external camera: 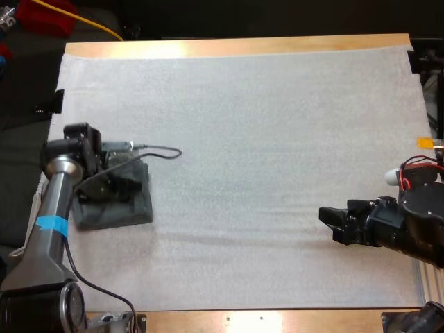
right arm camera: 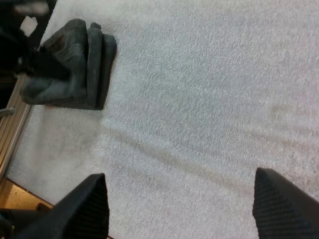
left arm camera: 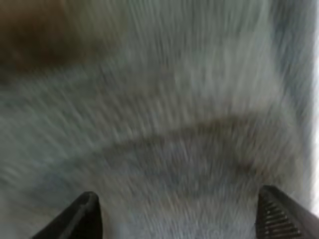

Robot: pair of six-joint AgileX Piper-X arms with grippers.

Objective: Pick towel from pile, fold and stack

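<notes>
high view: left tool (external camera: 114, 182) is hanging right over the towel stack (external camera: 123, 211), down at its top; can't tell contact from here. the stack is lying on the white mat (external camera: 263, 125) near the mat's left edge, about halfway between the near and far sides of the desk (external camera: 236, 46). it's dark grey-green, roughly square, with the arm covering its far part. right tool (external camera: 331, 223) is sitting well apart from it, high over bare mat near the right side, pointing left.

left wrist view: left tool's two fingers (left arm camera: 87, 214) are standing wide apart, and grey-green cloth of the towel stack (left arm camera: 164, 99) is lying across the whole gap between them, close under the camera. a curved ridge is running across the cloth just ahead of the fingertips. fingers aren't pinching anything i can make out, so i'm reading it as spread open, holding nothing.

right wrist view: right tool's fingers (right arm camera: 279, 204) are spread wide, bare mat lying between them, gripping nothing. towel stack (right arm camera: 79, 74) is sitting far ahead near the mat's edge, folded layers showing along the side facing the middle of the mat, top looking lumpy rather than flat. left tool (right arm camera: 37, 64) is showing as a dark shape at the stack's outer side, touching or just over it; can't tell which. faint ripples are running across the mat between the stack and the right tool.
</notes>
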